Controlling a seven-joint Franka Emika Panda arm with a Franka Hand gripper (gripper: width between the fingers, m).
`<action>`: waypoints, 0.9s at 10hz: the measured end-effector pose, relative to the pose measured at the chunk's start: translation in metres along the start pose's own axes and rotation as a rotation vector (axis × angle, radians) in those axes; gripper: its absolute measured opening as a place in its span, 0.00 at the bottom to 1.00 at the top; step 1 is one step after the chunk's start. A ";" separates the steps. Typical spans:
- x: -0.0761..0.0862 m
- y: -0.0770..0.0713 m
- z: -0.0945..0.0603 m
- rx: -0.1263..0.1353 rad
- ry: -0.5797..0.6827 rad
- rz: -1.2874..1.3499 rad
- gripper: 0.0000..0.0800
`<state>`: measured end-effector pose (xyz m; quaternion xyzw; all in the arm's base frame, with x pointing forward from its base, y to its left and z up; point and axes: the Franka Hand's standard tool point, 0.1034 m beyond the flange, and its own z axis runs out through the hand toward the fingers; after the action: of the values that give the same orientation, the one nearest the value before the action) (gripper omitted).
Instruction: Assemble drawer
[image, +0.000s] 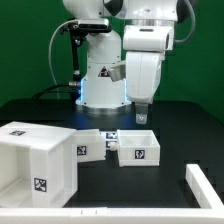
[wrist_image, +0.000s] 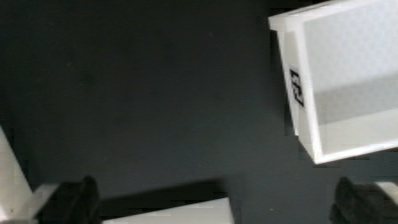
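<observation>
The drawer (image: 138, 148) is a small white open-topped tray-box with a black-and-white tag on its face, standing on the black table right of centre. In the wrist view it (wrist_image: 349, 85) shows from above, its tagged wall facing the dark table. A second small white tagged box (image: 92, 146) stands just to its left in the exterior view. The large white cube casing (image: 35, 162) with tags stands at the front left. My gripper (image: 141, 118) hangs above the table in front of the drawer, apart from it. It is open and empty (wrist_image: 217, 206), and its dark fingers (wrist_image: 68, 200) stand wide apart.
A long white flat bar (image: 205, 185) lies at the front right. A white strip (image: 100, 215) runs along the table's front edge. The robot base (image: 103, 85) stands behind the parts. A white part (wrist_image: 178, 212) lies under the gripper in the wrist view.
</observation>
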<state>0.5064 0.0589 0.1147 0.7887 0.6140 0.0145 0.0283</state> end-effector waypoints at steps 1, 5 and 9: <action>0.000 0.000 0.000 0.000 0.000 0.000 0.81; -0.003 0.055 0.009 -0.014 0.005 0.016 0.81; 0.021 0.078 0.003 -0.027 -0.017 0.013 0.81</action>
<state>0.5871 0.0603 0.1167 0.7923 0.6083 0.0163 0.0441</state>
